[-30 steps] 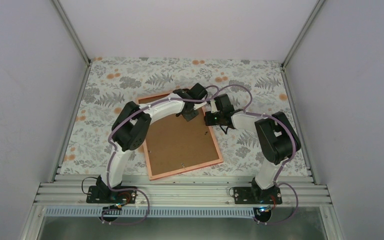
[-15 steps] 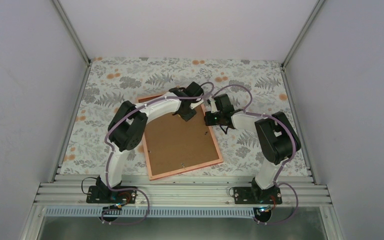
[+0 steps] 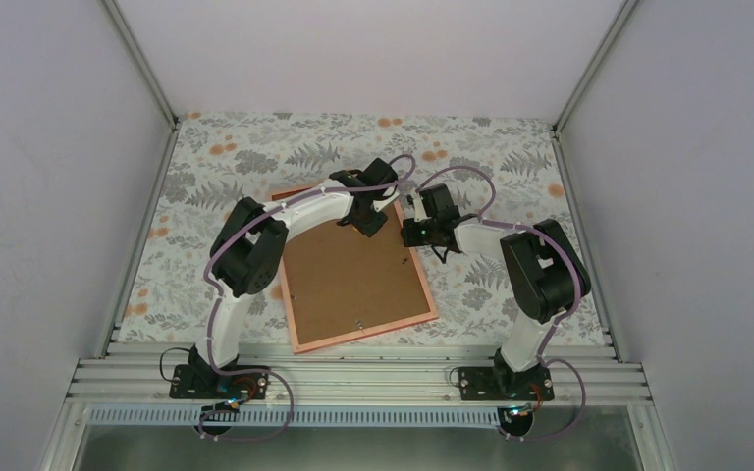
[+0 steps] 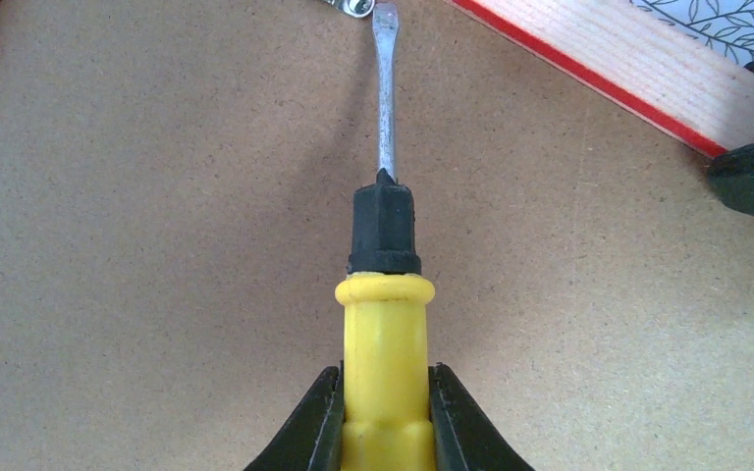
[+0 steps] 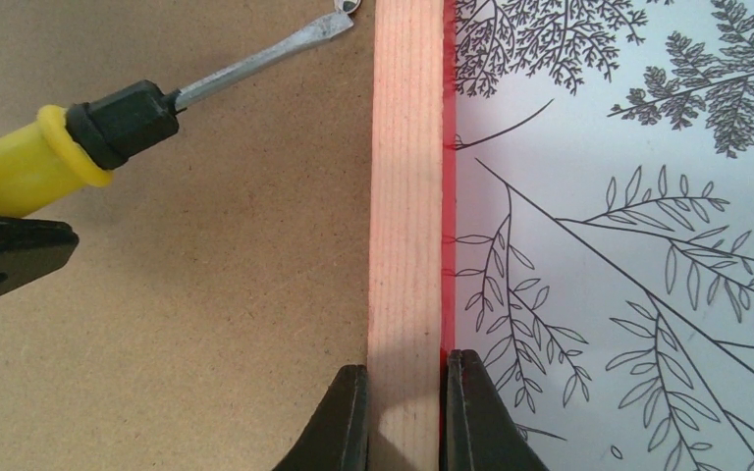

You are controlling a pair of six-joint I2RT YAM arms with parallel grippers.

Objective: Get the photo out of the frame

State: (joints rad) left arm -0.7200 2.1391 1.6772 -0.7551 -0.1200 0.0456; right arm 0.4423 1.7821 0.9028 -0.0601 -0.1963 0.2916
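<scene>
My left tool clamps a yellow-handled flat screwdriver, blade tip at the small metal tab. My right tool pinches the face-down thin red wooden frame by its right rail. I should swing the tab gently off the brown backing board; the photo is presumably hidden beneath.

White cloth printed with grey ferns and orange blooms covers the table. Plain pale walls close left, far and right. Aluminium rails line the near edge.

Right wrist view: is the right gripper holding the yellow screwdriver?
No, the right gripper clamps the frame by its rim; the screwdriver sits in the left gripper.
</scene>
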